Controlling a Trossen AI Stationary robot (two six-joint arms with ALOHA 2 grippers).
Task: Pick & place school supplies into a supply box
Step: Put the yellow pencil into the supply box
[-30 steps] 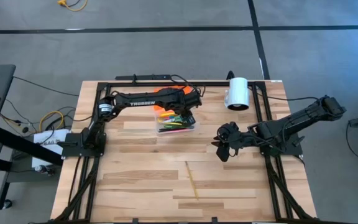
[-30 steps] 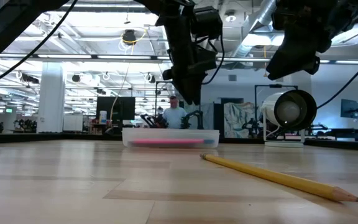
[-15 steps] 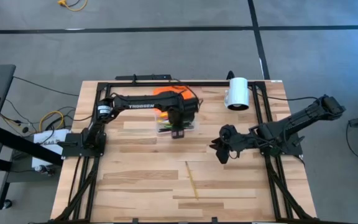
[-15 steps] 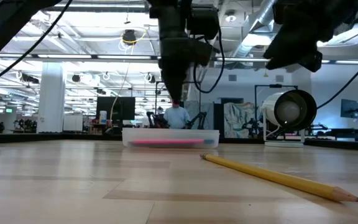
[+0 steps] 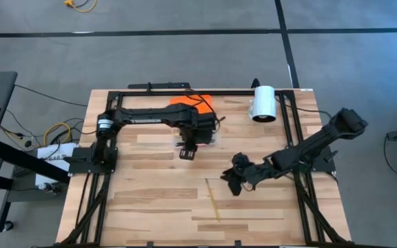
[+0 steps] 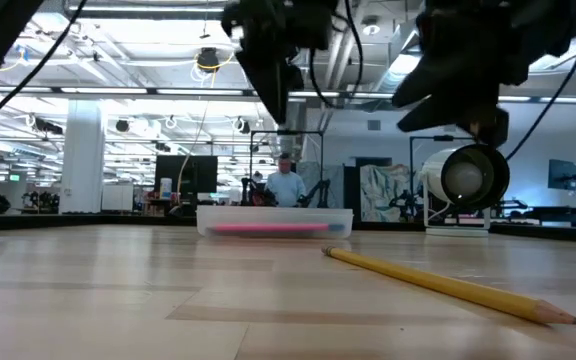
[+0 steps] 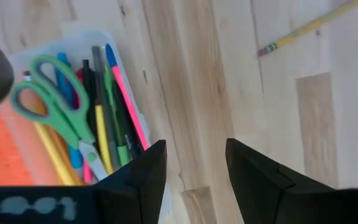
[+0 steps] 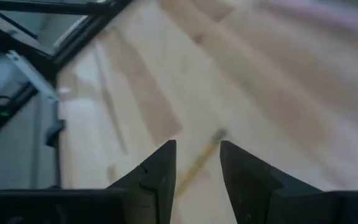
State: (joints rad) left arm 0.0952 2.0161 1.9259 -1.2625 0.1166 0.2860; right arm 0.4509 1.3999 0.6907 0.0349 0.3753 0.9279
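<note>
- Left gripper [image 5: 187, 153]: hanging above the table [image 5: 150, 207] just in front of the supply box [image 5: 209, 141], fingers [image 7: 143, 177] standing apart, nothing between them.
- In the left wrist view: showing bare wood in the gap between the two dark fingers, with the clear box edge just beside one finger.
- Left arm [image 5: 143, 117]: reaching from its base at the table's left side across the rear half, covering most of the supply box in the high view.
- Supply box: sitting on the rear middle of the table, orange lid [image 5: 188, 102] lying open behind it.
- Supply box contents, as seen in the left wrist view: green-handled scissors [image 7: 48, 99] lying on top of a bundle of pens [image 7: 107, 118] in pink, yellow, blue, black and green.
- In the low view: showing the box [image 6: 274, 221] as a low clear tray with a pink band inside.
- Right gripper [image 5: 231, 181]: hovering over the table's middle right, just beside the far end of the yellow pencil [image 5: 213, 200], fingers [image 8: 154, 174] parted and empty.
- In the right wrist view: showing the pencil [image 8: 197, 163] on the wood, lined up with the gap between the fingers.
- Yellow pencil: lying alone on the front middle of the table, well apart from the supply box; in the low view lying flat with its sharpened tip [image 6: 568, 319] pointing towards the right.
- Right arm [image 5: 309, 146]: stretching in from the right edge of the table.
- White cylinder [image 5: 262, 103]: lying at the rear right of the table, well apart from both grippers.
- Background of the low view: showing a person [image 6: 285, 186] standing beyond the table, behind the box.
</note>
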